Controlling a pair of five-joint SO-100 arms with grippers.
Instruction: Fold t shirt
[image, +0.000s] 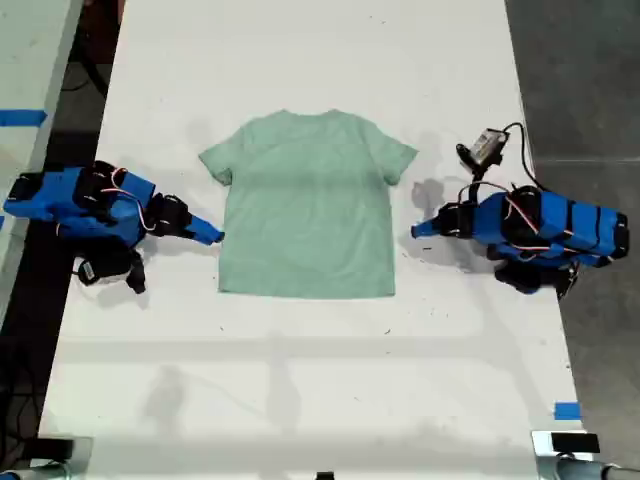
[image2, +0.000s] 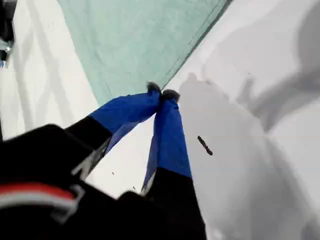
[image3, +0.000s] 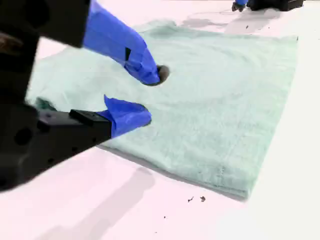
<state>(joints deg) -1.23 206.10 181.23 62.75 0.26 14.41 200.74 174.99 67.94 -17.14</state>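
The white tabletop (image: 300, 400) fills most of the exterior view. The t shirt (image: 308, 210) lies flat and unfolded near its middle, with the collar toward that view's top and the hem toward its bottom. So its long axis runs top to bottom there, square across the line between my two arms.

One arm sits on each side of it, both pointing inward at the lower half of the body panel. My second gripper (image: 212, 238) is on the exterior view's left, with its tip right at the shirt's side edge. My first gripper (image: 420, 230) is on the exterior view's right, near the opposite edge but with a strip of bare tabletop between. The second arm is the nearer one, so I judge a sideways fold would start from that edge.

In the second wrist view its fingers (image3: 127, 115) stand moderately apart, holding nothing. Both tips show against the cloth. I cannot tell whether either presses on the fabric.

In the first wrist view that gripper's fingers (image2: 167, 135) are closed tip to tip on nothing, and the shirt's hem corner lies just beyond them.
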